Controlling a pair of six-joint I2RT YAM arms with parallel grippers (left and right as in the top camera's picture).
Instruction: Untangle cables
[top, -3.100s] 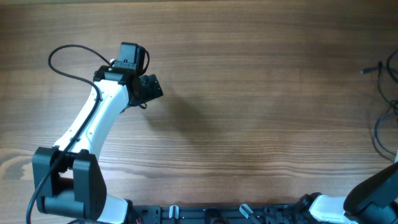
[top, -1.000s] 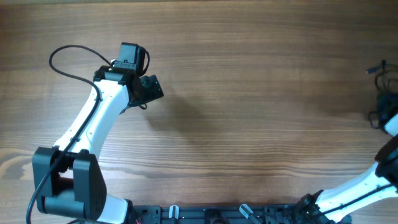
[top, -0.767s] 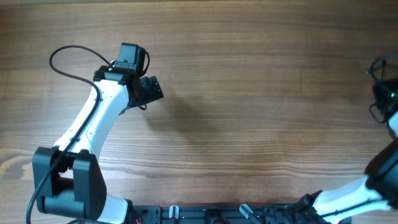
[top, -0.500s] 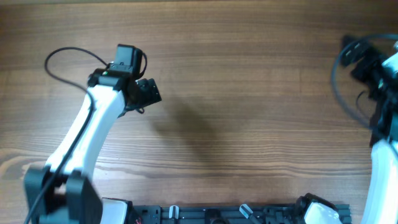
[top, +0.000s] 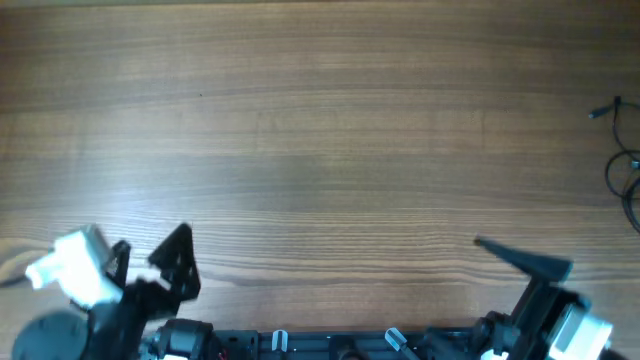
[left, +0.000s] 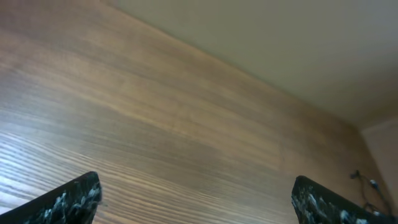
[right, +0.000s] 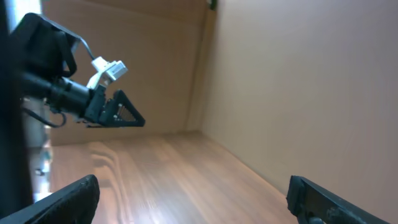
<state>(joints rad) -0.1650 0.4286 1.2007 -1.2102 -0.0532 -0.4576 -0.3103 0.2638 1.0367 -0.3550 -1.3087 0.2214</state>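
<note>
Wood-grain table (top: 330, 150) is bare across the middle. The big change vs half a sec ago: both arms were out over it, L at the far left, R right on the cables at the far right edge, and now both are folded back to the near edge, approx home pose. L gripper (left: 196, 186) has jaws spread wide w/ nothing between them but tabletop. R gripper (right: 194, 185) is the same, wide apart & empty. The cables (top: 626, 172) lie at the far right edge of the table, well apart from both grippers: thin dark loops, partly cut off by the frame, w/ a small plug end (top: 600, 111) just up from them. Prob a release & retreat; can't tell if the loops are actually untangled, too little in view.
</note>
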